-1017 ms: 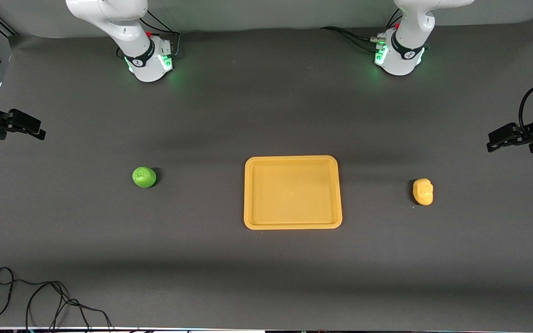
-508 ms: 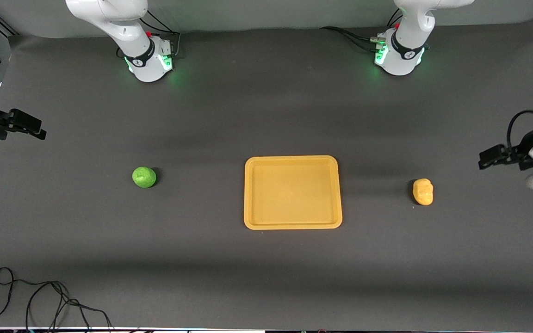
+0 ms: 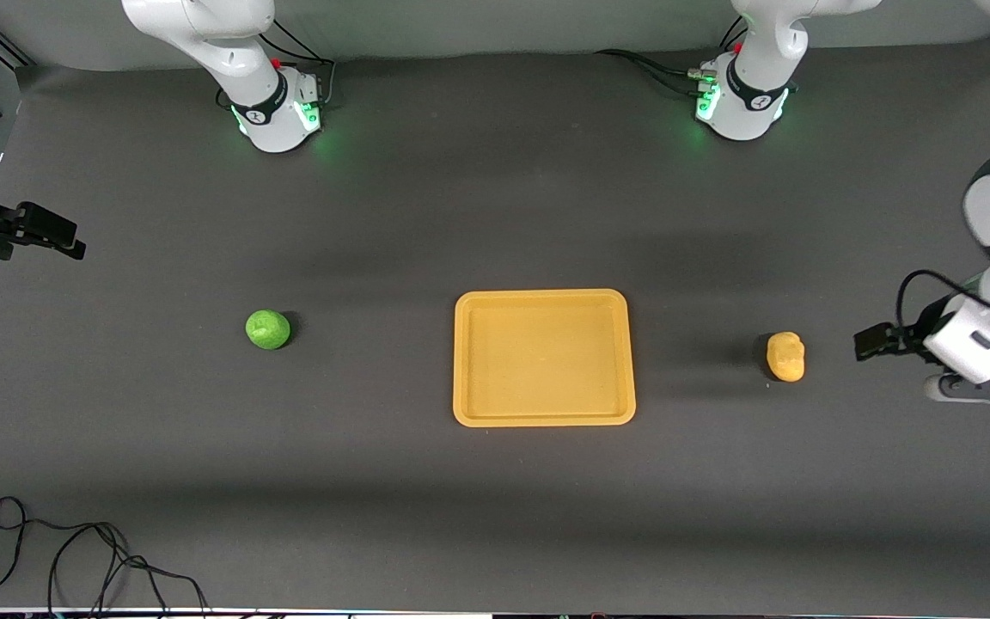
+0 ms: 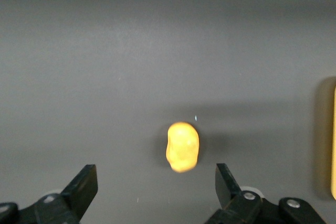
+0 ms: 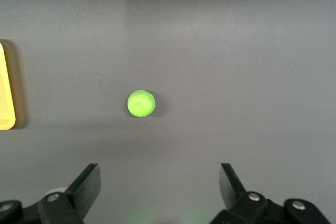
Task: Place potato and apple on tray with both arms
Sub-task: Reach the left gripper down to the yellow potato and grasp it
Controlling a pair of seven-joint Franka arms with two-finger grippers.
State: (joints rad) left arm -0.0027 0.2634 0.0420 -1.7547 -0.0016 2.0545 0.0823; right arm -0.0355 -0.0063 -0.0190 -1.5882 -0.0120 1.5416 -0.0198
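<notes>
High front camera; wrist cameras look down.

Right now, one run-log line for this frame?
left end effector: open, over table beside potato | right end effector: open, waiting at right arm's end | apple: on table | tray: nothing on it

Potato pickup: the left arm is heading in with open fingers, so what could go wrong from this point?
1. The potato is lumpy and oval, so the open left gripper may close on an uneven spot and squeeze it out.
2. The apple is round and could roll if the open right gripper, hanging at the table's edge, nudges it.
3. The tray has a low rim; released fruit might roll off.
</notes>
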